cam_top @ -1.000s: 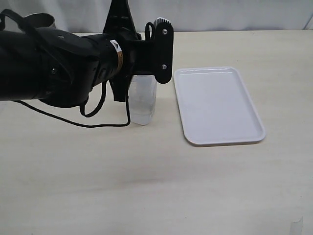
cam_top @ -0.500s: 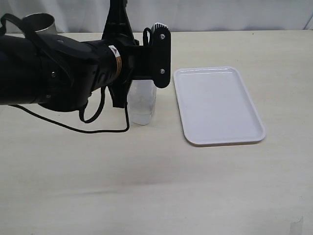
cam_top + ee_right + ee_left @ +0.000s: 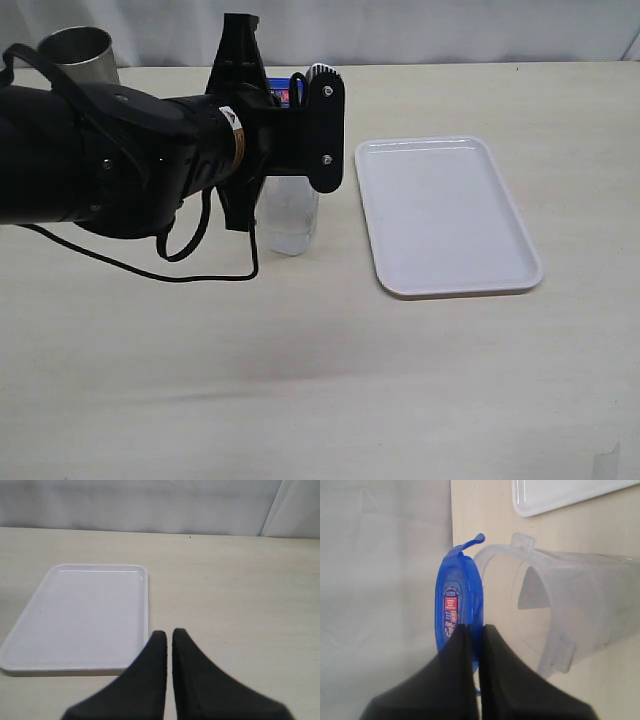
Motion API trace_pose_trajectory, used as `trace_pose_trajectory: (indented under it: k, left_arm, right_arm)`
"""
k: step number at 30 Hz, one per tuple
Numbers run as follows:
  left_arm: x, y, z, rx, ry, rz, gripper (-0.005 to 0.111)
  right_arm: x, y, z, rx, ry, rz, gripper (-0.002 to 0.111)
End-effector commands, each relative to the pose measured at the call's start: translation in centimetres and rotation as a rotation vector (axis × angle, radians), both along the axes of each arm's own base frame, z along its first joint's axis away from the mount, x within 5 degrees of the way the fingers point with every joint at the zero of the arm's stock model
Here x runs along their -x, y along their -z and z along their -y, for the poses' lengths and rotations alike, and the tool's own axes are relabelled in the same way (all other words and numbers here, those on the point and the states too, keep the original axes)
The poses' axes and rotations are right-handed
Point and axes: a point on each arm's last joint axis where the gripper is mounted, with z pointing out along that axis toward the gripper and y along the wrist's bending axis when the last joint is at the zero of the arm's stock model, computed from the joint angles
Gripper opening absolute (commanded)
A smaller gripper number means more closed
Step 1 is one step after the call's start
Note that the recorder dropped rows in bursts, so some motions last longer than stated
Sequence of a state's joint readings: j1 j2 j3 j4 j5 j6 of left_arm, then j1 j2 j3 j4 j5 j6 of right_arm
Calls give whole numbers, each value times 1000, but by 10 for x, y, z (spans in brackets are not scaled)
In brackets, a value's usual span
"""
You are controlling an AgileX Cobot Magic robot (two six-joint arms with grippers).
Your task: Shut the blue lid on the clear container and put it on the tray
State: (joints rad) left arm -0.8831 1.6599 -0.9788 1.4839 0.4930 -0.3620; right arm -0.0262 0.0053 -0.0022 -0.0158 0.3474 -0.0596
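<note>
Left hand (image 3: 474, 628), seemingly lowered a little, clamps the blue lid (image 3: 457, 580).

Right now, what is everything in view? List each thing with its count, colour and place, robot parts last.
blue lid: one, translucent blue, held on edge in the left gripper, close to the container's mouth
clear container: one, clear, upright on the table, left of the tray and apart from it
tray: one, white, flat on the table, bare
metal cup: one, grey, far left of the table
table: one, pale beige
cable: one, black, hanging in a loop from the left arm to the left gripper
left gripper: one, black, shut on the blue lid
right gripper: one, black, shut, empty, near the tray
</note>
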Motion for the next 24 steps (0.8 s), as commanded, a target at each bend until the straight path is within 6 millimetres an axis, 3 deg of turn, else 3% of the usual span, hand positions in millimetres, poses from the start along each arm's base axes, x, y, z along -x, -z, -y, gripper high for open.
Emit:
trace_pose_trajectory:
  k: [1, 24]
  left_arm:
    - [3, 4, 0, 15, 0, -28, 0]
    - [1, 3, -4, -6, -34, -8, 0]
  right_arm:
    - [0, 0, 0, 0, 6, 9, 4]
    - [0, 0, 0, 0, 6, 9, 4]
